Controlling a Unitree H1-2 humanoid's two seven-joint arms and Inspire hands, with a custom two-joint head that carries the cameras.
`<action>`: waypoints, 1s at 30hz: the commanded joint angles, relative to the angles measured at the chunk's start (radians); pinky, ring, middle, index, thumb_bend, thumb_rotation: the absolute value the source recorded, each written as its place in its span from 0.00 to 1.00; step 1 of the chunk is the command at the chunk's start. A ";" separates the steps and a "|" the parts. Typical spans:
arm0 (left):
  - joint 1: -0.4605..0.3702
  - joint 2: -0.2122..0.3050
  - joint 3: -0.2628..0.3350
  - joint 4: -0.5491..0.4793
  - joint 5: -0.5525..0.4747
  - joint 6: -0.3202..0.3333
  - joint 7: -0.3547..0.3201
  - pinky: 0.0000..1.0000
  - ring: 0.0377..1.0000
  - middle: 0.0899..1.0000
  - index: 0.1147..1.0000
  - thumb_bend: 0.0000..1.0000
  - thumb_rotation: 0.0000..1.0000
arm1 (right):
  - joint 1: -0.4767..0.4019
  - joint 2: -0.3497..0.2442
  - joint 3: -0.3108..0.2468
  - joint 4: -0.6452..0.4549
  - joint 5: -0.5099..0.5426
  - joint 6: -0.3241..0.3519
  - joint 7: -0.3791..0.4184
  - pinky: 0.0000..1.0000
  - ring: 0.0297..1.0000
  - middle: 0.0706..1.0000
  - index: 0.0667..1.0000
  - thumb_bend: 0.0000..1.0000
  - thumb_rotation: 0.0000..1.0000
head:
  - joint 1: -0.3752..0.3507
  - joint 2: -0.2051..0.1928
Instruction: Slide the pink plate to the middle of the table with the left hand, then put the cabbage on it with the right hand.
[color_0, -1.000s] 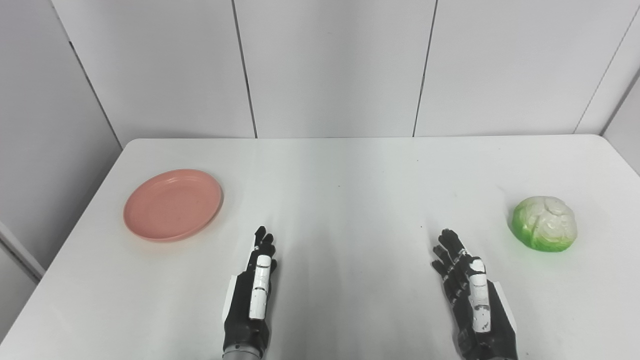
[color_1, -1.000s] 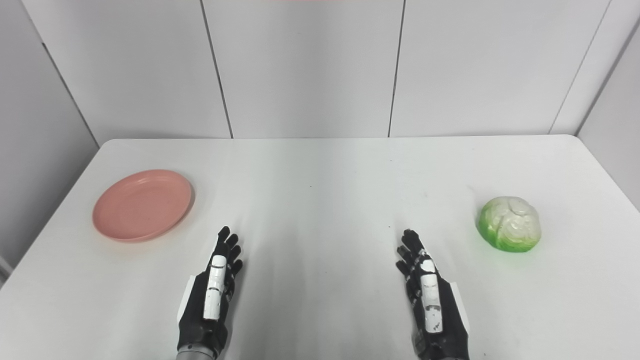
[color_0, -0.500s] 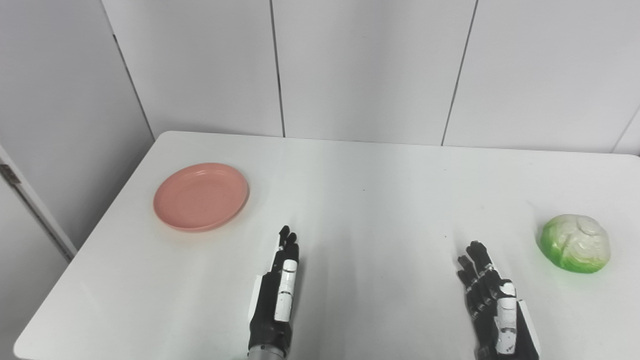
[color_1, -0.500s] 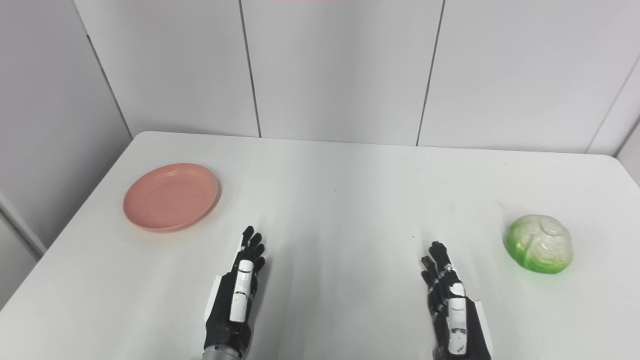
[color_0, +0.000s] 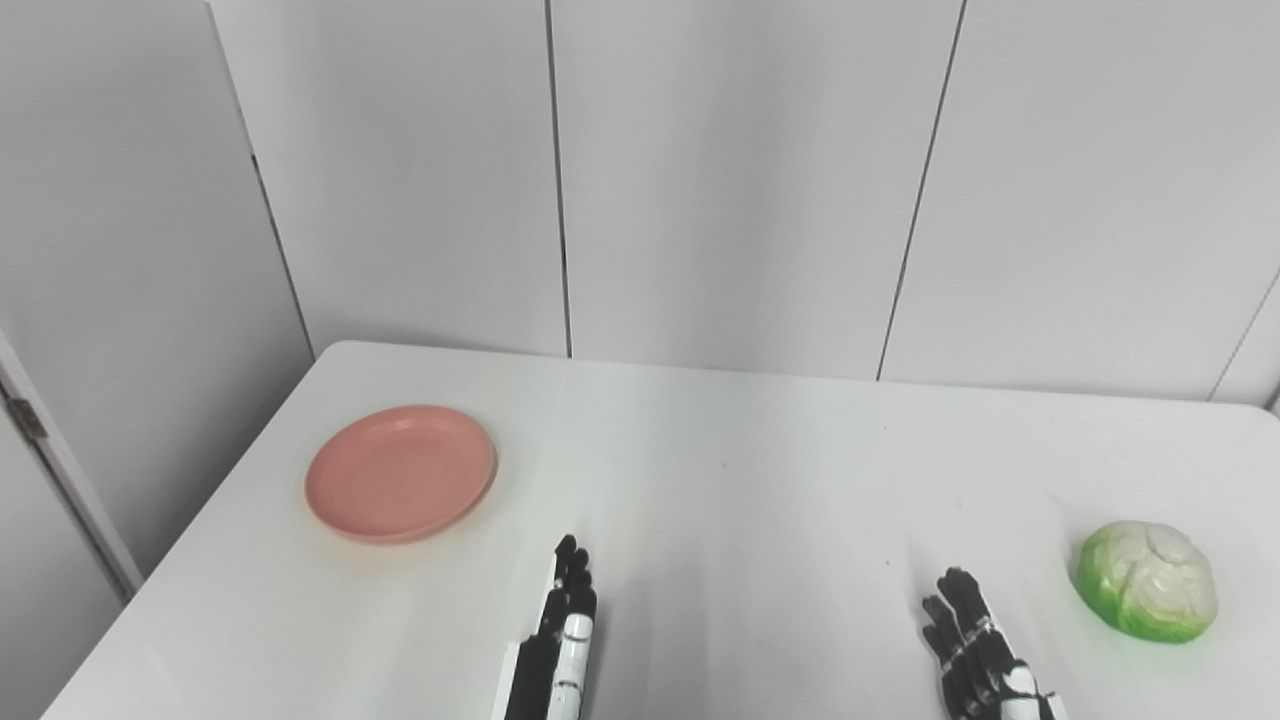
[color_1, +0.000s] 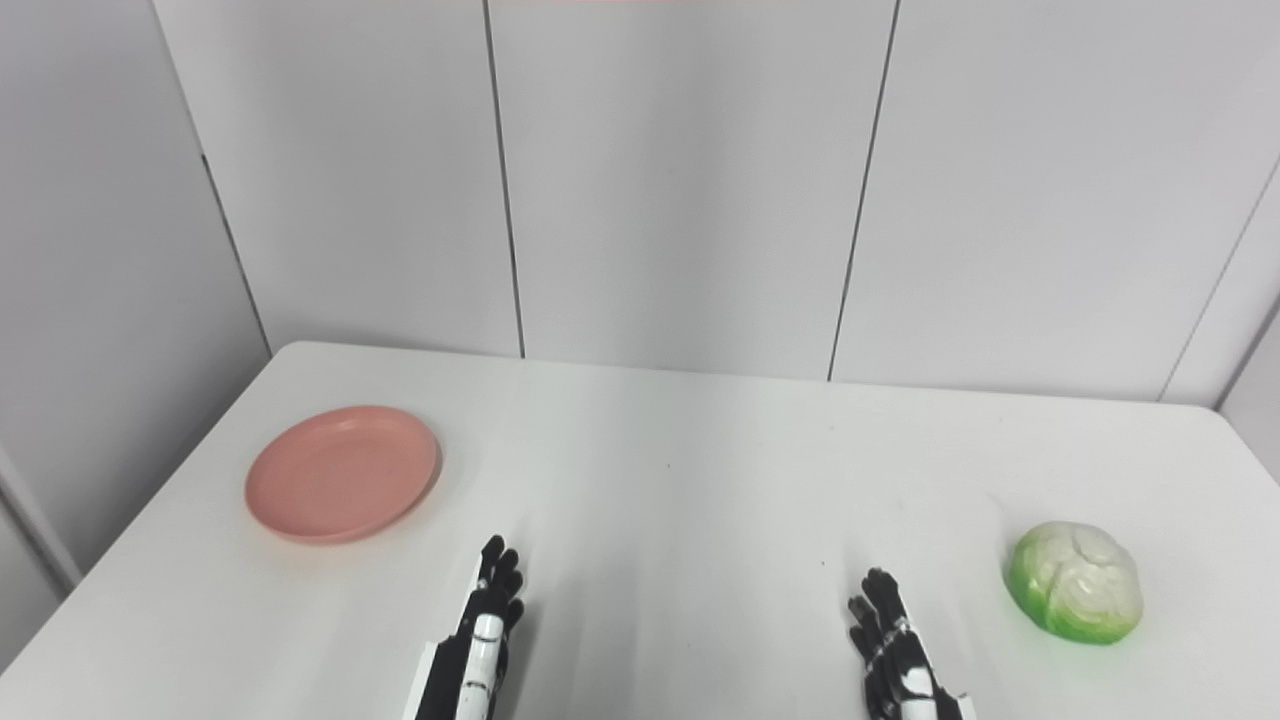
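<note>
The pink plate (color_0: 400, 472) lies on the left side of the white table (color_0: 720, 470), bare. The green and white cabbage (color_0: 1146, 580) sits near the table's right edge. My left hand (color_0: 558, 650) rests at the bottom edge, to the right of and nearer than the plate, fingers straight and empty. My right hand (color_0: 982, 656) rests at the bottom right, left of the cabbage and apart from it, fingers spread and empty. Both hands are partly cut off by the picture's bottom edge. The plate (color_1: 342, 473) and cabbage (color_1: 1075, 595) also show in the right eye view.
Grey panel walls (color_0: 740, 180) stand behind the table and along its left side. The table's left edge runs close to the plate. Nothing else lies on the table.
The camera has tilted up and turned left, so the whole scene has shifted down and right. The hands, plate and cabbage have not visibly moved on the table.
</note>
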 joint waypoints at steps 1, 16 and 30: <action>0.041 -0.002 0.009 0.044 -0.007 0.008 0.000 1.00 1.00 1.00 1.00 0.59 1.00 | 0.050 -0.028 -0.002 0.061 -0.008 0.010 -0.019 1.00 0.97 0.97 0.94 0.78 1.00 | -0.003 -0.010; 0.024 0.029 0.022 0.055 0.001 -0.090 -0.009 1.00 0.98 0.99 1.00 0.53 1.00 | 0.044 -0.017 0.018 0.074 -0.004 -0.001 -0.033 1.00 0.97 0.97 0.93 0.77 1.00 | -0.016 -0.009; -0.212 0.084 0.123 -0.123 -0.027 -0.078 -0.027 0.83 0.81 0.79 0.76 0.81 0.92 | 0.052 -0.009 0.030 0.058 -0.006 0.007 -0.051 0.99 0.94 0.94 0.92 0.79 1.00 | -0.015 -0.005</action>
